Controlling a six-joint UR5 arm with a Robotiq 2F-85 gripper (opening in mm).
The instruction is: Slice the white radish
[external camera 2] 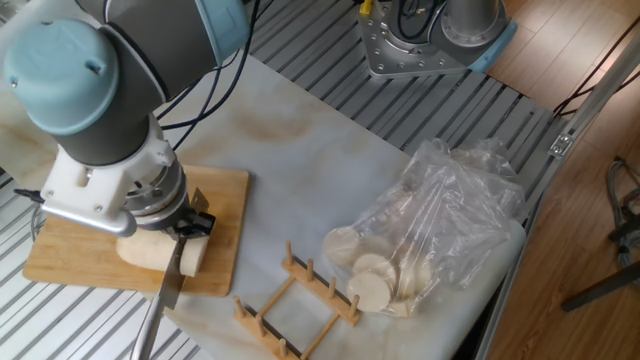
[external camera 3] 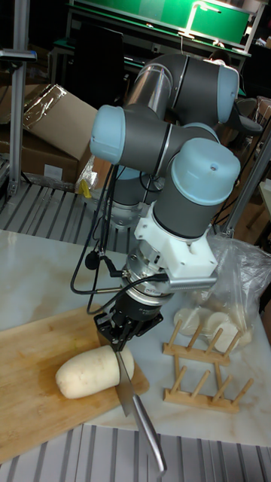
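The radish (external camera 3: 90, 373) lies on the board (external camera 3: 30, 376), dense, stiff, smooth, unrestrained. A knife (external camera 3: 126, 388) is clamped in the gripper (external camera 3: 120, 331), seemingly mid-cut near the flat end.

Thick cream-white radish (external camera 3: 89, 373), lying on its side on wooden cutting board (external camera 3: 30, 392), knife blade (external camera 3: 123, 385) sunk near one end.
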